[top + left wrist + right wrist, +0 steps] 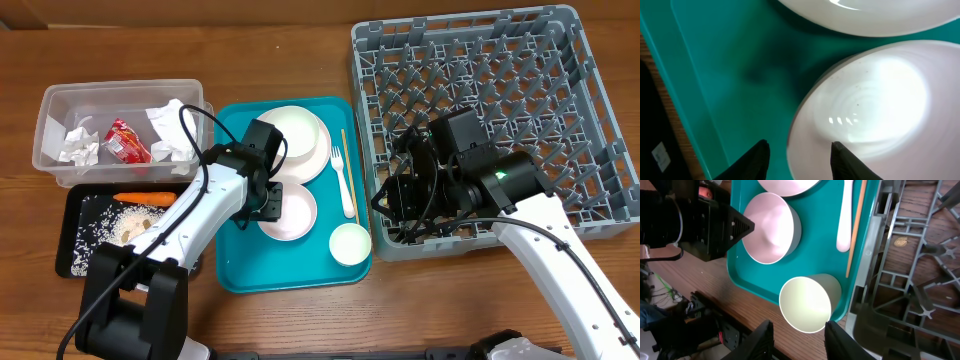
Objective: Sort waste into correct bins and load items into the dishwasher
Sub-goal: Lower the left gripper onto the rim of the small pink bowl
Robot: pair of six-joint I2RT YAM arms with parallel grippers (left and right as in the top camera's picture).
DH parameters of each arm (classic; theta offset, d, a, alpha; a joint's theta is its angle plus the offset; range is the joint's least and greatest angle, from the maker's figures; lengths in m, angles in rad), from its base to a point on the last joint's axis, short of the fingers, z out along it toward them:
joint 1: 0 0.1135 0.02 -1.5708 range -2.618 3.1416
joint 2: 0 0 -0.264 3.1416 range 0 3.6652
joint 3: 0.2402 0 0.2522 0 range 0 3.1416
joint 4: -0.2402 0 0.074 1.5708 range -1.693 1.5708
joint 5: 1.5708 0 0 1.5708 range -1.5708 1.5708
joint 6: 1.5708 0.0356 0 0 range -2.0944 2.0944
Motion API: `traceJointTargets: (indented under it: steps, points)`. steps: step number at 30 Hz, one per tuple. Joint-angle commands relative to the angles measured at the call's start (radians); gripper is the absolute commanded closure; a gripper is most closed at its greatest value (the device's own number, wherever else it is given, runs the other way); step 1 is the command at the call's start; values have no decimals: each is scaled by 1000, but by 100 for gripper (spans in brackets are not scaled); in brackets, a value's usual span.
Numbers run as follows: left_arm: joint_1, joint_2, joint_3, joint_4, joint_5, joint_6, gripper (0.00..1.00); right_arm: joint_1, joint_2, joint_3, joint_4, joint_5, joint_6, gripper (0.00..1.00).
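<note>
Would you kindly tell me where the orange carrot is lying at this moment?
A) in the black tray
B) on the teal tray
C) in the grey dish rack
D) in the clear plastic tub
A: the overhead view shows the carrot lying inside the black tray, along its far edge.

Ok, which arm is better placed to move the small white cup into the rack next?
Right. Its open end effector hangs just beside the cup, which sits beside the rack on that arm's side. The left end effector straddles the pink bowl's rim, farther from the rack.
</note>
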Motion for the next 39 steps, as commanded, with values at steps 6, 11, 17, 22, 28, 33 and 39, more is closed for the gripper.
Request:
traceJointTargets:
  steps: [6, 11, 17, 22, 28, 33, 39]
  points:
    - [4, 7, -39, 37, 31, 4, 65, 4, 4, 14, 2, 19, -2, 63]
    - [4, 7, -39, 46, 27, 5, 65, 4, 4, 14, 2, 19, -2, 63]
    - [4, 7, -39, 48, 27, 5, 65, 4, 4, 14, 2, 35, -2, 62]
    - [4, 7, -39, 51, 27, 5, 65, 4, 4, 14, 3, 60, -2, 57]
    - [3, 7, -47, 60, 27, 5, 70, 4, 5, 14, 7, 64, -2, 55]
    - [4, 7, -55, 60, 27, 5, 75, 4, 5, 14, 14, 64, -2, 55]
    - [4, 7, -55, 61, 27, 5, 78, 4, 5, 14, 24, 64, -2, 55]
